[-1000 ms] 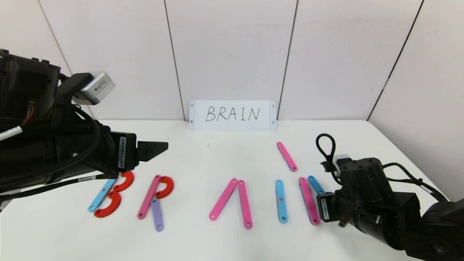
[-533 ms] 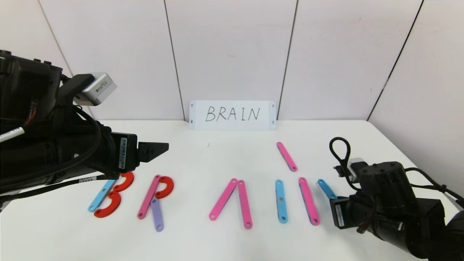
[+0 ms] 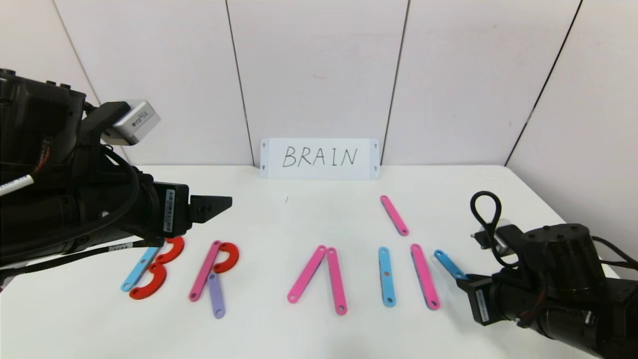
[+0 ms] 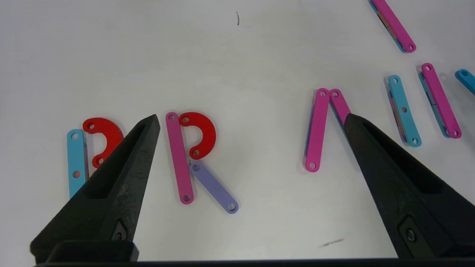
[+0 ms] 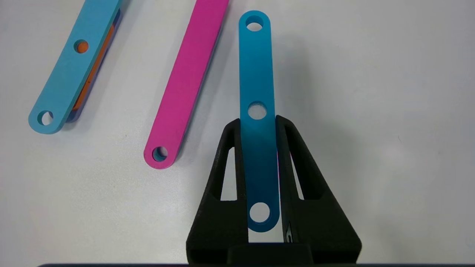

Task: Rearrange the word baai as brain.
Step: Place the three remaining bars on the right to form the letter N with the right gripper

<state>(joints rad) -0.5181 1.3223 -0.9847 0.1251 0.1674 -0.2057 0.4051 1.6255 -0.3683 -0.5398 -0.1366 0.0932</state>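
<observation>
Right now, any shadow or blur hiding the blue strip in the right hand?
Right wrist view: the blue strip is crisp between the right hand fingers, with a soft shadow on the table beside it. Head view: even light, only faint shadows under the pieces; the strip's near end is hidden by the hand. Left wrist view: left hand fingers dark but sharp.

The right gripper [image 5: 257, 122] has been drawn back toward 4 o'clock, fingers clamped on the blue strip [image 3: 449, 265]. The strip has been pulled away from the pink strip [image 3: 425, 283], leaving a clear gap between them.
</observation>
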